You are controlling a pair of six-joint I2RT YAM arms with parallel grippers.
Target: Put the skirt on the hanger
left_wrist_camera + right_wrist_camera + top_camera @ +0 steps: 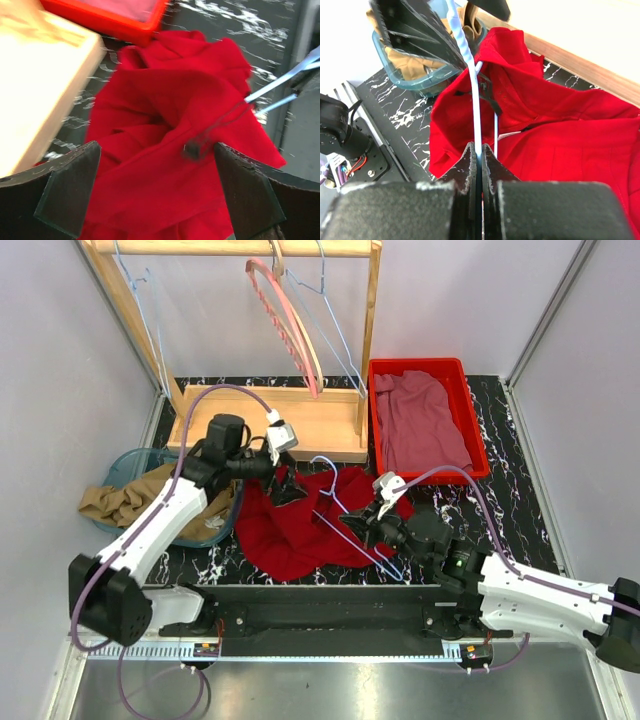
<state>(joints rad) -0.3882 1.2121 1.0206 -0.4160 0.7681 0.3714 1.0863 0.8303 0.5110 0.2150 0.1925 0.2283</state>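
The red skirt (300, 530) lies crumpled on the dark marble table, in front of the wooden rack. A light blue wire hanger (333, 490) lies across it. My right gripper (368, 522) is shut on the hanger's wire (476, 110), its jaws (479, 150) pinched tight just above the skirt (560, 130). My left gripper (283, 485) hovers open over the skirt's upper left part. In the left wrist view its fingers (70, 185) stand wide apart with red cloth (160, 125) and a small black loop (192, 149) between them. The hanger (280, 82) shows at the right.
A wooden rack (260, 420) with several hangers stands at the back. A red bin (465, 390) holds maroon cloth at the back right. A teal basin (125, 465) with tan cloth sits at the left, also in the right wrist view (415, 75).
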